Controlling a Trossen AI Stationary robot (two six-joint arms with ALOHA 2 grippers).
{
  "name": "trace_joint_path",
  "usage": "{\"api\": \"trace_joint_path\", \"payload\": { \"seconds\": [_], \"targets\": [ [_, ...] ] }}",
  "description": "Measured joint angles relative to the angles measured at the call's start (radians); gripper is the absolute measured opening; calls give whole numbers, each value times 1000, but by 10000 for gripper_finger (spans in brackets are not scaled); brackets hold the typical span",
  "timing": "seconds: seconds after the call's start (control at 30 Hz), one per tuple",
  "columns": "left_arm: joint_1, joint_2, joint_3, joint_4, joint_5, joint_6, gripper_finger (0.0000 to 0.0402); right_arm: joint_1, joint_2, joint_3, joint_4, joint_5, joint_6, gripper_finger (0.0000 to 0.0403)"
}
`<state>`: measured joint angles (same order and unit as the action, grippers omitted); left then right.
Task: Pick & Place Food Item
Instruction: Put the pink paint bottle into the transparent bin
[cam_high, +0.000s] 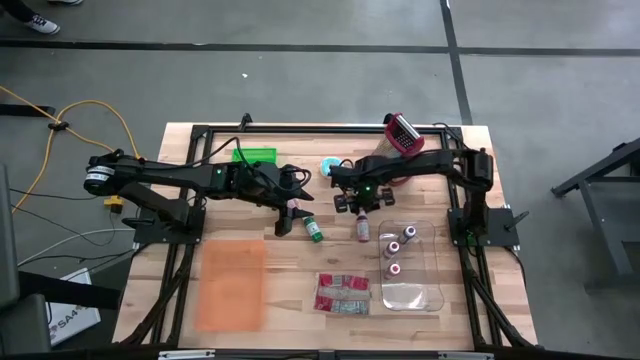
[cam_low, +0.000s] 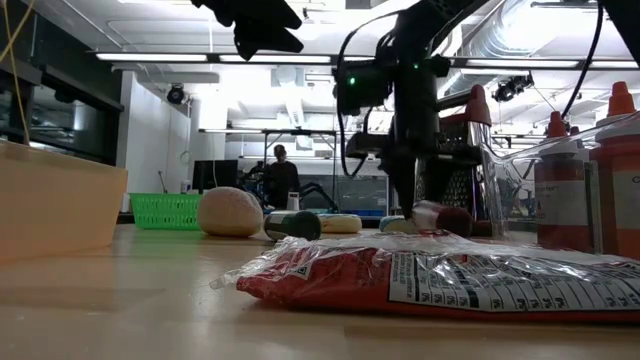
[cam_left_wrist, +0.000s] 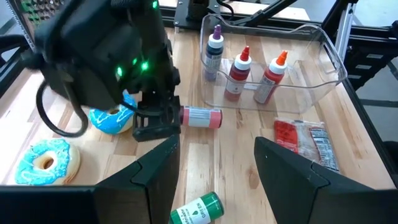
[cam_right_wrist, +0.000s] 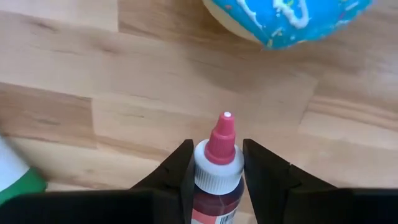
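While right gripper (cam_right_wrist: 217, 171) clasps bottle (cam_right_wrist: 213, 174), donut (cam_right_wrist: 286, 18) (blue) lies near.

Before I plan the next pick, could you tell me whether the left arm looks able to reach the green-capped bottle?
Probably yes: the green-capped bottle lies on bare wood just ahead of the open left gripper, nothing between them.

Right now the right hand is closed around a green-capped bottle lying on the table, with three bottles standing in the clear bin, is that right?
Not quite. The right hand holds the pink-capped bottle, as the right wrist view shows. The green-capped one lies free. Three bottles do stand in the clear bin.
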<state>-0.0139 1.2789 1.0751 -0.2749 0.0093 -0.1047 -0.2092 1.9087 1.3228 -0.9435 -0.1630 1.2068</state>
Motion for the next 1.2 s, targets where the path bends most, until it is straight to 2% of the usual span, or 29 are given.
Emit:
{"api": "trace_joint_path", "payload": {
  "seconds": [0.53,0.83,1.2],
  "targets": [
    [0,0,0,0,0,0,199,0,-56,0,17,33,-56,104],
    [0,0,0,1,0,0,199,21,-174,0,30,193,-149,104],
    [0,0,0,3,0,0,199,165,-325,0,2,421,-168,104]
  ]
}}
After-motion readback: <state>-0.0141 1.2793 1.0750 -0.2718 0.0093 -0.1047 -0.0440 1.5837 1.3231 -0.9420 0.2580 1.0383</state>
